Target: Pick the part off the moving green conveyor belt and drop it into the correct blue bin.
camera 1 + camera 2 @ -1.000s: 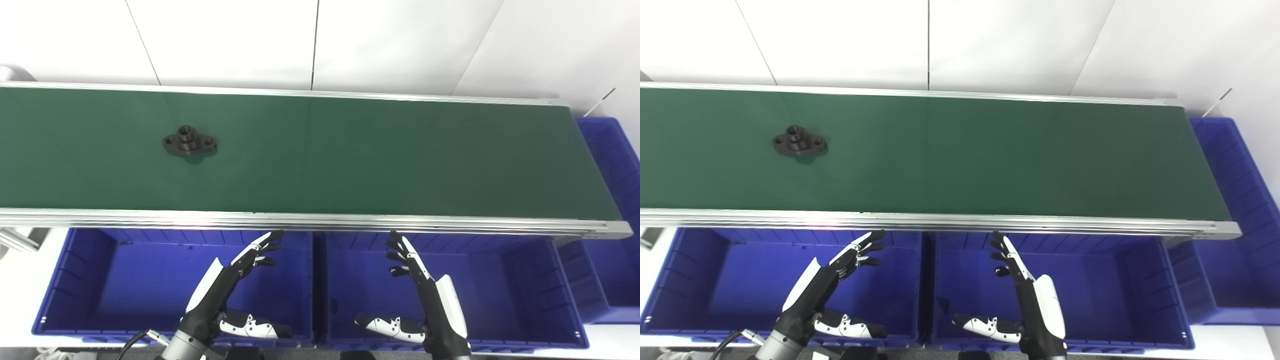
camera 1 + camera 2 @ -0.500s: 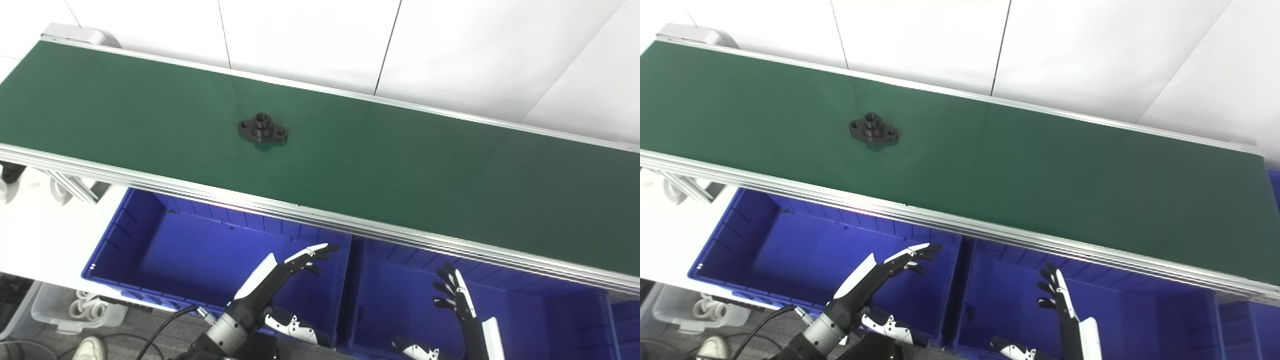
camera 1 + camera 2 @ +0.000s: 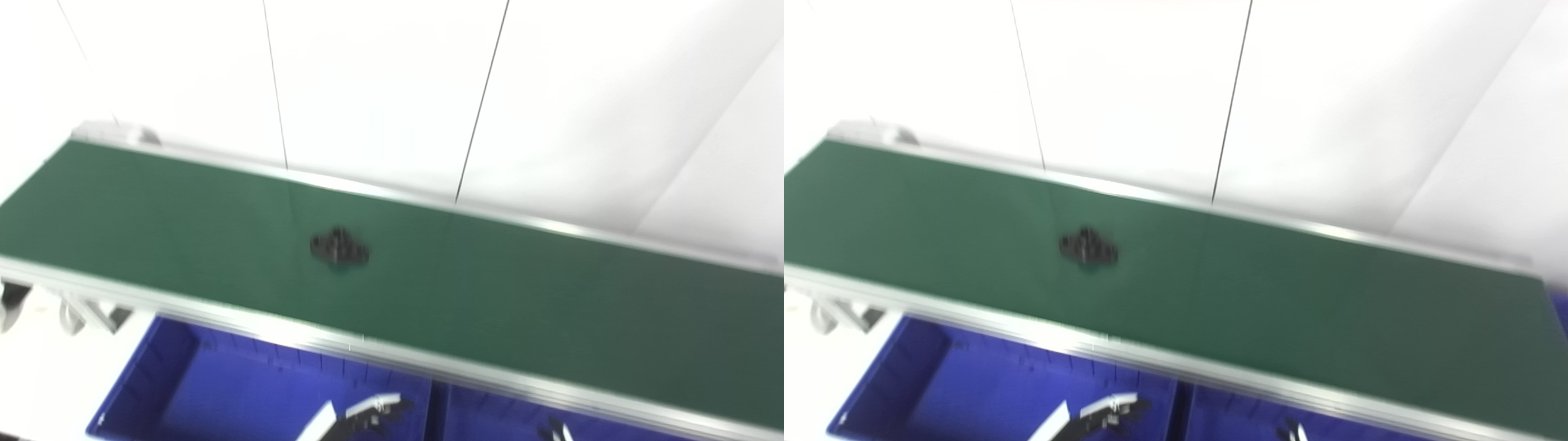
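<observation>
The black flanged part [image 3: 339, 248] (blurred) lies on the green conveyor belt [image 3: 520, 294], left of centre and untouched. The left hand [image 3: 367, 411] hovers over the left blue bin [image 3: 184, 380] at the bottom edge, fingers spread, holding nothing. Only the right hand's fingertips [image 3: 556, 430] show; its state cannot be determined.

A sorting workcell: green conveyor belt [image 3: 184, 226], blue bin [image 3: 245, 398] below, white panel wall [image 3: 380, 92] behind.
</observation>
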Action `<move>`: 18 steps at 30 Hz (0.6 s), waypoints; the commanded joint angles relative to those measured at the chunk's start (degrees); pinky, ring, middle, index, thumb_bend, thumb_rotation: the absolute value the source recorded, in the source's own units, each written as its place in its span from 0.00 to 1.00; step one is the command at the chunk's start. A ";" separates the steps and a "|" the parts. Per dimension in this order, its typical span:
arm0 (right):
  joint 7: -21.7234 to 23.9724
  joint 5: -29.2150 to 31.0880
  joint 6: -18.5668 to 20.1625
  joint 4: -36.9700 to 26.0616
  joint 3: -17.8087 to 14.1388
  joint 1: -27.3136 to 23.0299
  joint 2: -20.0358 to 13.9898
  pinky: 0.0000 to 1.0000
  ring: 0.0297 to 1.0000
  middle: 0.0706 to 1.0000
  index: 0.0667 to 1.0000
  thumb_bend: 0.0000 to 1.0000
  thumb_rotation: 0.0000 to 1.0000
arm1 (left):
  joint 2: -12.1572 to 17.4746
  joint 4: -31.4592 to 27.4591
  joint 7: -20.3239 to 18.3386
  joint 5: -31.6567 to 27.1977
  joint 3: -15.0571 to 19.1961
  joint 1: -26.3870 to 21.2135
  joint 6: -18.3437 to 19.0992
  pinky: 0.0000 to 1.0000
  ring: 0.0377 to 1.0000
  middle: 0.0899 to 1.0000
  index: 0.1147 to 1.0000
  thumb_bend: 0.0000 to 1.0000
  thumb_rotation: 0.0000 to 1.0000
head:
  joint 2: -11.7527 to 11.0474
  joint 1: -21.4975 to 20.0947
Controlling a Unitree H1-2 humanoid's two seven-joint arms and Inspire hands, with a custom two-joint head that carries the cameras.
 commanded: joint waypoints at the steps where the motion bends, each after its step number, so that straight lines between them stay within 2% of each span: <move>1: -2.21 0.68 -3.29 -1.06 0.28 -0.57 -0.61 0.62 0.79 0.88 0.96 0.75 0.20 | 0.99 -0.45 1.86 0.26 -0.49 -1.05 -2.06 0.70 0.80 0.84 0.79 0.86 0.24 | -0.13 -0.33; 7: -5.04 2.11 -3.29 -2.23 1.49 -1.17 -0.80 0.55 0.77 0.86 0.94 0.76 0.15 | 1.45 0.30 4.43 0.66 -2.13 -1.91 -2.06 0.67 0.77 0.82 0.78 0.87 0.26 | -0.52 -0.68; 10: -8.44 1.66 -3.29 -3.07 2.92 -1.73 -1.29 0.52 0.75 0.84 0.93 0.75 0.13 | 1.74 0.59 5.27 0.47 -2.96 -2.38 -2.06 0.66 0.77 0.82 0.78 0.86 0.26 | -0.30 -1.09; 13: -10.92 1.25 -3.29 -4.35 4.11 -2.21 -1.91 0.59 0.74 0.82 0.91 0.74 0.15 | 1.95 0.50 5.37 0.02 -3.23 -2.54 -2.06 0.67 0.78 0.82 0.78 0.86 0.25 | -0.10 -1.38; 15: -14.77 -0.27 -3.29 -7.11 5.20 -3.70 -2.58 0.60 0.72 0.80 0.89 0.74 0.16 | 2.03 0.64 5.36 0.19 -3.30 -2.74 -2.06 0.68 0.79 0.83 0.79 0.86 0.26 | 0.23 -1.98; 18: -16.03 -0.44 -3.29 -12.50 5.13 -5.73 -3.37 0.63 0.71 0.79 0.88 0.75 0.15 | 1.82 0.83 5.44 0.09 -3.42 -2.96 -2.06 0.68 0.79 0.83 0.79 0.86 0.26 | 0.44 -2.51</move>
